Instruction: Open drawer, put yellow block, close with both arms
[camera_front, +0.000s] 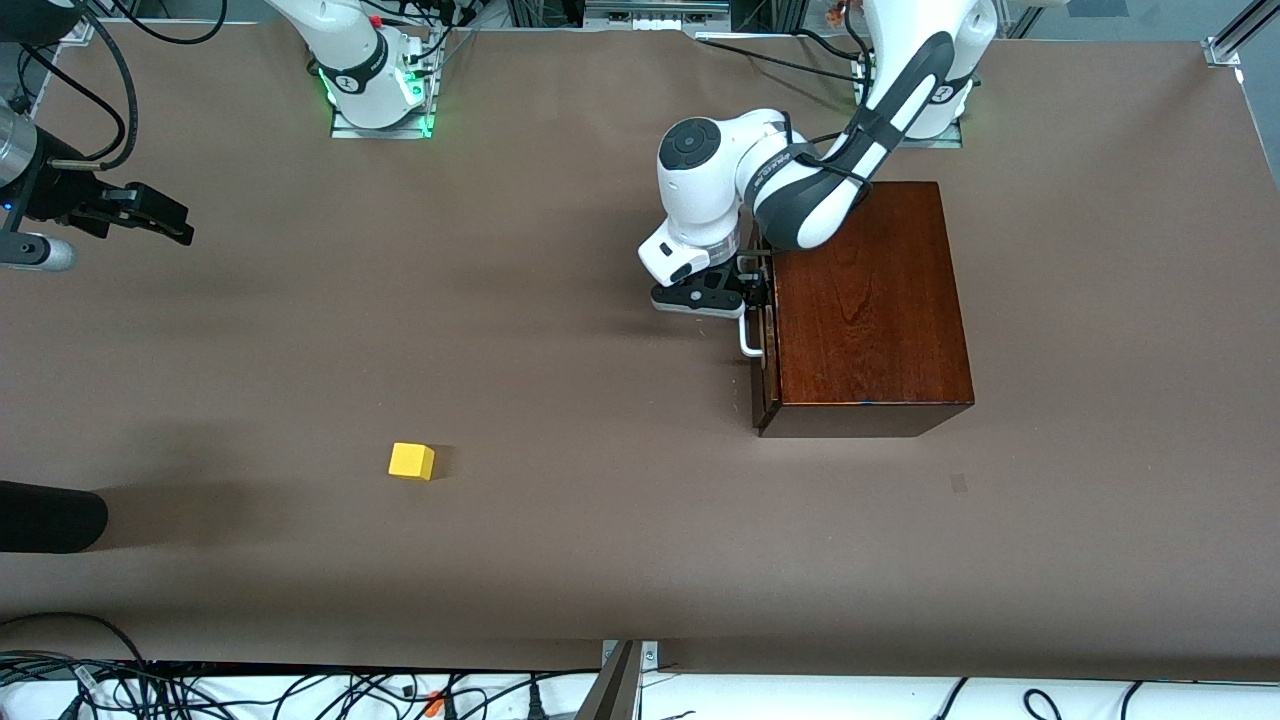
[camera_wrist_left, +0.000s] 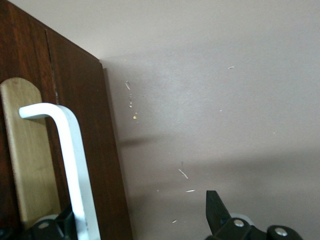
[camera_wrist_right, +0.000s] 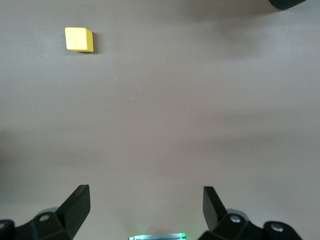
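Observation:
The dark mahogany box (camera_front: 870, 310) stands toward the left arm's end of the table. Its drawer (camera_front: 765, 360) looks shut, the dark front about level with the box face. The white bar handle (camera_front: 750, 338) also shows in the left wrist view (camera_wrist_left: 75, 165). My left gripper (camera_front: 755, 285) is open at the handle. In the left wrist view (camera_wrist_left: 139, 207) the bar stands between its fingers, close to one of them. The yellow block (camera_front: 411, 461) lies on the table, nearer the front camera. My right gripper (camera_front: 170, 222) is open and empty above the table at the right arm's end. Its wrist view (camera_wrist_right: 145, 192) shows the block (camera_wrist_right: 79, 39) well ahead.
A black rounded object (camera_front: 45, 515) juts in at the right arm's end, nearer the front camera than the block. Cables lie along the table edge nearest the front camera (camera_front: 300, 690). Brown table surface (camera_front: 560, 420) lies between the block and the box.

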